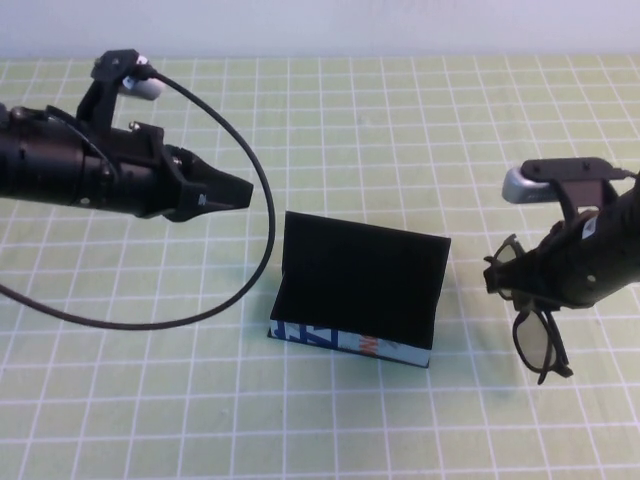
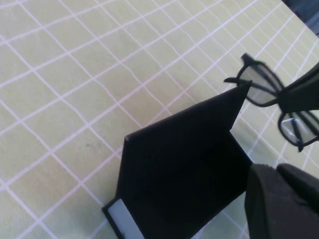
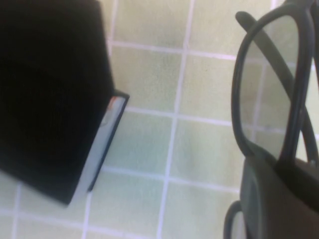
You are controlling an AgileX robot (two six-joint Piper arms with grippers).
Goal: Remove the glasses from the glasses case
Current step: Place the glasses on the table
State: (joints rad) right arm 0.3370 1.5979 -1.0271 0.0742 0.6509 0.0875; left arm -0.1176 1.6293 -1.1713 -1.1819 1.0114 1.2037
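The glasses case [image 1: 360, 275] stands open in the middle of the green gridded mat, its black lid upright and its light blue printed side [image 1: 350, 342] facing me. My right gripper [image 1: 522, 285] is to the right of the case, shut on the black glasses [image 1: 540, 345], which hang above the mat outside the case. The right wrist view shows the glasses [image 3: 271, 74] in that gripper [image 3: 284, 169], beside the case [image 3: 50, 89]. My left gripper [image 1: 240, 190] is shut and empty, in the air left of the lid. The left wrist view shows that gripper [image 2: 275, 172], the case [image 2: 184, 164] and the glasses [image 2: 259, 87].
A black cable [image 1: 262, 200] loops from the left arm down over the mat left of the case. The green mat [image 1: 400, 130] reaches back to a white wall.
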